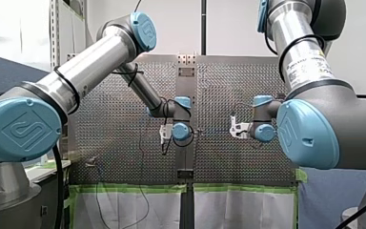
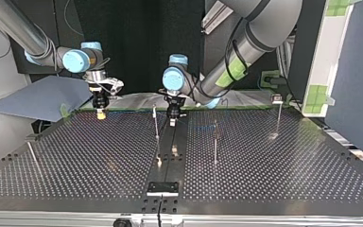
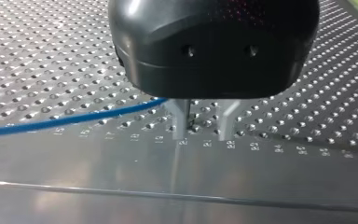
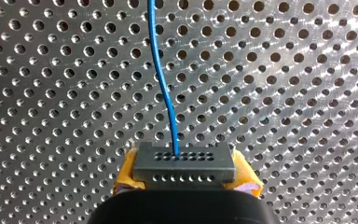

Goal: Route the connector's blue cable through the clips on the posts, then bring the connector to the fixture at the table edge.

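Observation:
The grey connector (image 4: 184, 163) sits between the yellow pads (image 4: 127, 171) of my right gripper (image 4: 186, 174), which is shut on it. Its blue cable (image 4: 161, 79) leaves the connector and runs ahead over the perforated table. In the left wrist view the blue cable (image 3: 74, 117) comes in from the side and disappears behind one metal finger (image 3: 182, 122) of my left gripper (image 3: 203, 137). Those fingers stand apart just above the table, and I see nothing gripped between them. In the top view my right gripper (image 2: 101, 114) is at the far left and my left gripper (image 2: 172, 122) is near the middle.
Thin posts stand on the table in the top view: one (image 2: 156, 124) beside my left gripper, one (image 2: 215, 142) right of centre, one with a clip on top (image 2: 278, 99) at the far right. A leaning rod (image 2: 33, 157) is at the left. The black fixture (image 2: 162, 188) sits at the near edge.

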You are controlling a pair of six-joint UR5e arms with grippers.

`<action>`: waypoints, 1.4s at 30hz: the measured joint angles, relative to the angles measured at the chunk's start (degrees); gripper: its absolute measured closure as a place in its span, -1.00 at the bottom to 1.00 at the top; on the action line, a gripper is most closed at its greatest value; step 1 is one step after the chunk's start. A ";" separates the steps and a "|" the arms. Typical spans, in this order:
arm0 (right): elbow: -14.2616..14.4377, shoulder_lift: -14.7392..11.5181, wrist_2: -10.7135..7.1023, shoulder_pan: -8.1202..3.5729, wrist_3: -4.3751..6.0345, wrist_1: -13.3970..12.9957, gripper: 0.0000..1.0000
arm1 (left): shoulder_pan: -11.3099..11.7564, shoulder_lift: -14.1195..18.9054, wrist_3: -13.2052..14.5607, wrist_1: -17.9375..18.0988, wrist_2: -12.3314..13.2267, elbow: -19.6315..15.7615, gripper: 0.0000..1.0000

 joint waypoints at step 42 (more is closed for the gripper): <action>-0.03 0.48 -1.41 0.38 0.19 0.28 1.00 | -5.16 8.52 2.79 -9.99 2.71 -6.71 -1.00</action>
